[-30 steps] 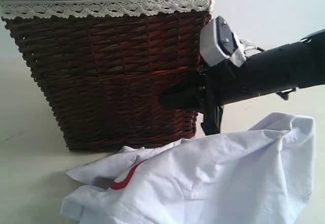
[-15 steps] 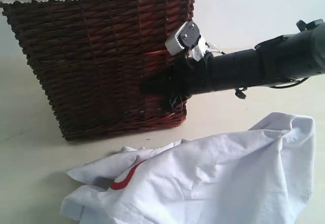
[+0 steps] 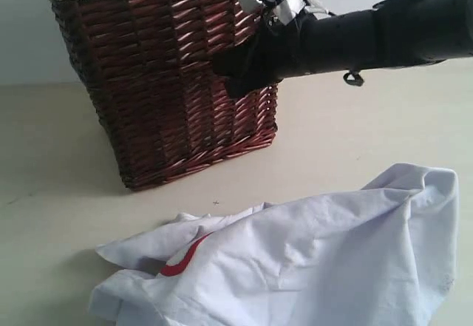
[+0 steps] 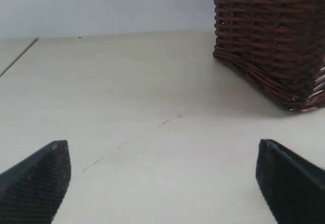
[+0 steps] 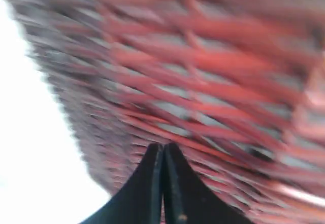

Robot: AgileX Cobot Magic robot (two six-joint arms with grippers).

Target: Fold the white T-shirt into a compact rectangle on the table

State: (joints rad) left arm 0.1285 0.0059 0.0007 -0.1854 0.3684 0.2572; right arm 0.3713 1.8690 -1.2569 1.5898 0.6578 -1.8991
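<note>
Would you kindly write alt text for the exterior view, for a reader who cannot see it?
A crumpled white T-shirt lies on the cream table in front of a dark red-brown wicker basket. The right gripper, shut, reaches in from the right to the basket's side.

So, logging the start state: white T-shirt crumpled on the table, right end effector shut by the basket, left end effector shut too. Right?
Not quite: the left end effector is open; the left wrist view shows its fingers spread wide over the table. The white T-shirt is crumpled, and the right end effector is shut by the basket.
</note>
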